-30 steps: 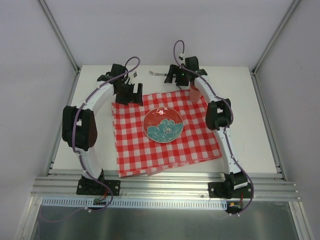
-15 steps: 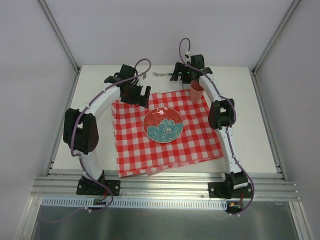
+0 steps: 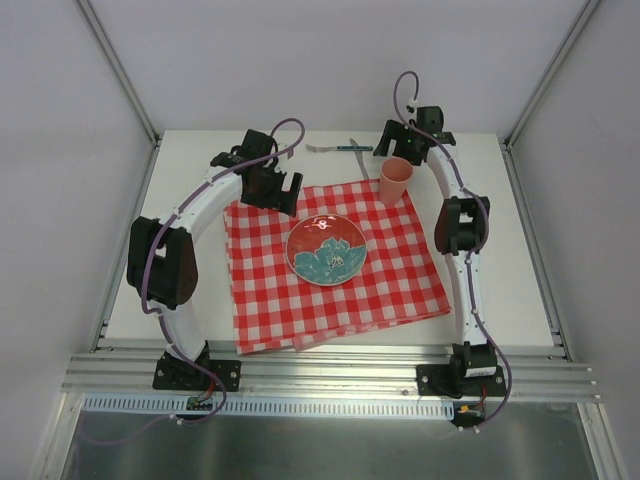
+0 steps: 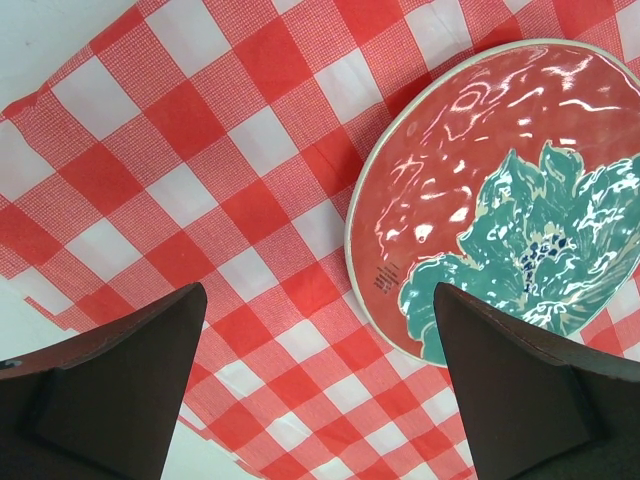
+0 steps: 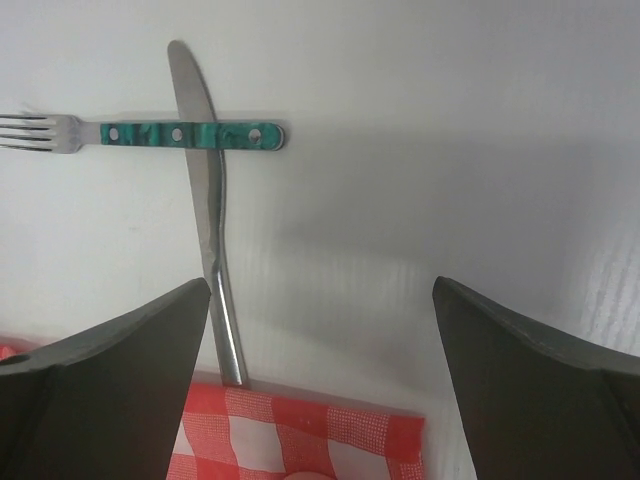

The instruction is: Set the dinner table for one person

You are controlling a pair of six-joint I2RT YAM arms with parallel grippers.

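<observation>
Dinner table (image 3: 515,262) holds plate (image 4: 480,170), its print unreadable; left gripper (image 4: 320,300) and right gripper (image 5: 320,288) gape empty.

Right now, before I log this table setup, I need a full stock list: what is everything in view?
dinner table: one, off-white, under everything
checked cloth: one, red and white, middle of table
plate: one, red with teal flower, centre of cloth
cup: one, salmon pink, upright on cloth's far right corner
fork: one, green handle, bare table beyond cloth
knife: one, all metal, crossing the fork
left arm: one, white and black, jaws open above cloth's far left corner
right arm: one, white and black, jaws open above bare table right of the cutlery
</observation>
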